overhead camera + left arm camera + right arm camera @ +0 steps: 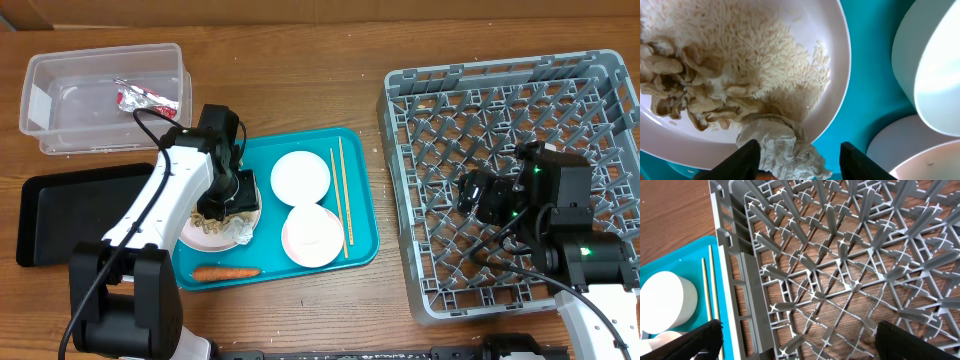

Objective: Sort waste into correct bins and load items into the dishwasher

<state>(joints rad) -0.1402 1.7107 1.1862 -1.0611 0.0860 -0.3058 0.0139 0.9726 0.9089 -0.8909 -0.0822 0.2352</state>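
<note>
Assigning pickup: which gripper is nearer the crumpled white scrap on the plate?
Left. The left gripper hangs right above the white scrap on the plate; the right gripper is far off, over the dish rack.

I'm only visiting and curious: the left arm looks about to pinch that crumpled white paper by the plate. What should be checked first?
1. Left gripper open: ok, fingers spread.
2. Crumpled white paper scrap between its fingers: ok.
3. Scrap free of the food on the white round plate: no, it lies against the rice and peanut shells at the rim.
4. Clear plastic rectangular tub has room: ok, only a crinkled red wrapper inside.
5. Right gripper out of the way: ok, open over the grey plastic dish rack.
</note>
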